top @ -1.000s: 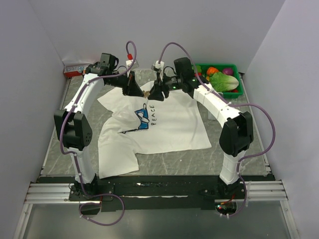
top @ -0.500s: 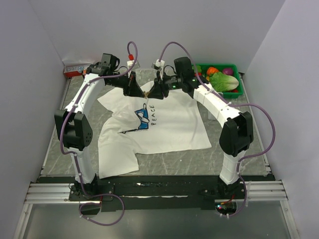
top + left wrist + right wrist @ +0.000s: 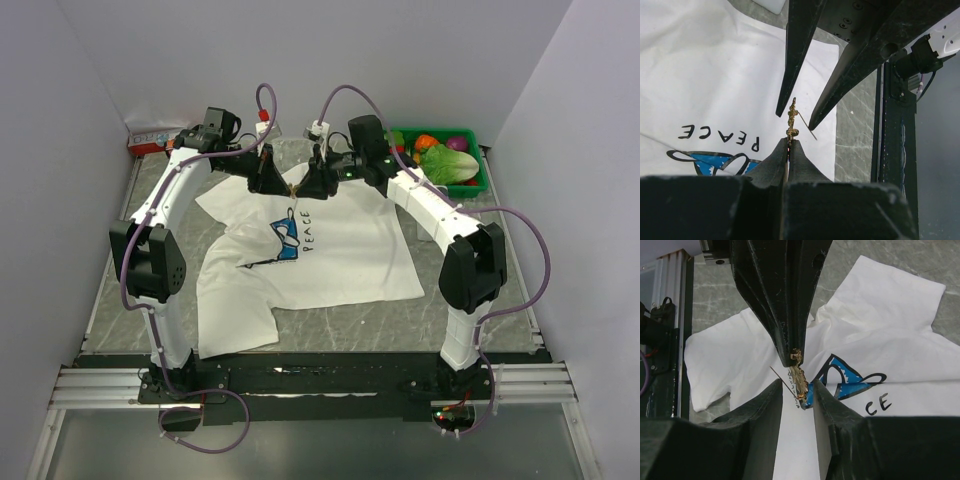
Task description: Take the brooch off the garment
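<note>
The white T-shirt (image 3: 330, 245) lies flat on the table, its blue print and the word "PEACE" showing. My two grippers meet above its side. The left gripper (image 3: 789, 141) is shut on the lower end of the small gold brooch (image 3: 791, 119), which stands clear of the cloth with its pin sticking out. The right gripper (image 3: 796, 387) is open, one finger on each side of the brooch (image 3: 798, 376), not touching it. In the top view the brooch (image 3: 296, 188) is a tiny speck between the left gripper (image 3: 283, 186) and right gripper (image 3: 306, 187).
A green bin (image 3: 478, 175) with toy vegetables stands at the back right. A small red and white box (image 3: 150, 139) lies at the back left. Purple cables loop above both wrists. Grey walls close in three sides.
The left gripper stayed by the right gripper; both still meet tip to tip above the shirt's side. In the last half second almost nothing moved.
</note>
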Tool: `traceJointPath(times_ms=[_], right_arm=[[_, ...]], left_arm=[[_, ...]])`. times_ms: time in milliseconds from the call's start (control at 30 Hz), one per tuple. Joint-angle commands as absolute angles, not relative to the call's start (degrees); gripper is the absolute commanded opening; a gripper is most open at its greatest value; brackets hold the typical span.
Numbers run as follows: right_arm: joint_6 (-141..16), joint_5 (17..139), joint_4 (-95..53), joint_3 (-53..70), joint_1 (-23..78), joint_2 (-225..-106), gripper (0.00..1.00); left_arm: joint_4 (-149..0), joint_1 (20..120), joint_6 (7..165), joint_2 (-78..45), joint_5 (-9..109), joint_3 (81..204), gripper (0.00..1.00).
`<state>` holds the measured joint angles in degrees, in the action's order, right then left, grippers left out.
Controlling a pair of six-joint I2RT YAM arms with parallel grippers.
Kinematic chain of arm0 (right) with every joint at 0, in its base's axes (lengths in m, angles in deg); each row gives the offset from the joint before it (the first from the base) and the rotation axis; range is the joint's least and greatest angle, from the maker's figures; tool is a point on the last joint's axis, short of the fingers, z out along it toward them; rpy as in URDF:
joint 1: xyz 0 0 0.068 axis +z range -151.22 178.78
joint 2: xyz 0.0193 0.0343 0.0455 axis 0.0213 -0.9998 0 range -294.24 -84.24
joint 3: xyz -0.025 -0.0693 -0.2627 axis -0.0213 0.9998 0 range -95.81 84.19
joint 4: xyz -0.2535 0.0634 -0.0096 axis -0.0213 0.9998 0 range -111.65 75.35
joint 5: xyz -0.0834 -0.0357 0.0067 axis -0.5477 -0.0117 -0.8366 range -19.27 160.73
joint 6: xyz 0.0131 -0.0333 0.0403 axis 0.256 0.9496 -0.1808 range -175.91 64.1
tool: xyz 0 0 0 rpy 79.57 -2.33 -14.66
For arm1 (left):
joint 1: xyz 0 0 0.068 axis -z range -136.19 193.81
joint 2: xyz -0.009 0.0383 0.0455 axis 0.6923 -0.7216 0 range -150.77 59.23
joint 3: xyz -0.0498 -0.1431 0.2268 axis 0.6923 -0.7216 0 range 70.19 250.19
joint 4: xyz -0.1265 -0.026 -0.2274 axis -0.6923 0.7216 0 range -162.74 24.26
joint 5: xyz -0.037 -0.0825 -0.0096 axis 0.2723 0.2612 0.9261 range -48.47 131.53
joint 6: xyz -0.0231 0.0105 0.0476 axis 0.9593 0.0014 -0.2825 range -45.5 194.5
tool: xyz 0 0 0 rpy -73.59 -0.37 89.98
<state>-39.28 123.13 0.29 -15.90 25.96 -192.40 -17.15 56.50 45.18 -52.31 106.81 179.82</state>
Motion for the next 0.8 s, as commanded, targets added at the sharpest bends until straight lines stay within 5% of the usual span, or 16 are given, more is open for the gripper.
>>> traceJointPath(times_ms=[0, 767], right_arm=[[-37.89, 124.17, -0.38, -18.82, 25.85, -192.43, 0.36], [-43.16, 116.96, -3.37, -19.43, 26.03, -193.57, 0.31]], left_arm=[[-17.02, 56.91, 44.53, -52.21, 108.77, 181.11, 0.01], [-16.93, 57.35, 44.70, -53.09, 109.30, 181.90, 0.01]])
